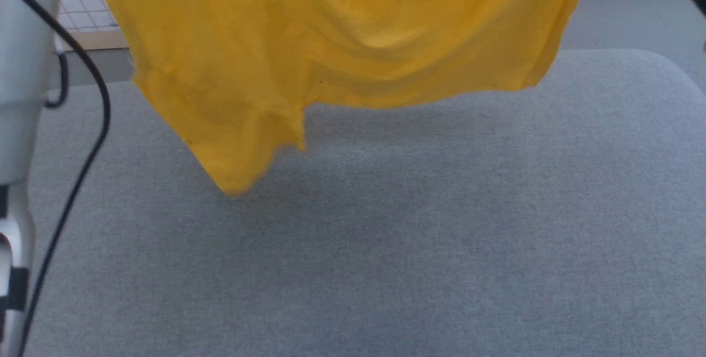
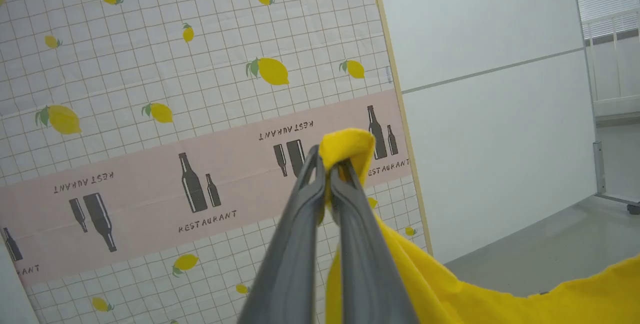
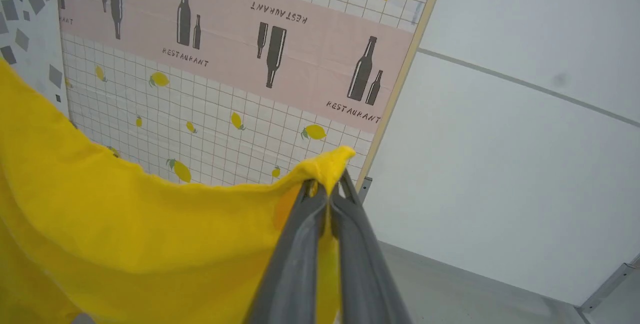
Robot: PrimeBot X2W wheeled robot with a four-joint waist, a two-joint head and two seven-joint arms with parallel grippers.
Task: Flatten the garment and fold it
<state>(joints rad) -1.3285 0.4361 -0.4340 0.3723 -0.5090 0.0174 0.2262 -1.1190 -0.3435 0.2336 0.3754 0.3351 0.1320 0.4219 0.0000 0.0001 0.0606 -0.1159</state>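
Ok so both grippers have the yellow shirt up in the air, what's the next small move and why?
Probably lower the shirt until it drapes onto the grey cushion. The left gripper and right gripper are each shut on its edge, and it hangs sagging, not spread flat.

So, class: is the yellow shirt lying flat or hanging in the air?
Hanging. The left gripper and right gripper each pinch a corner of the shirt; its lower edge sags above the grey surface.
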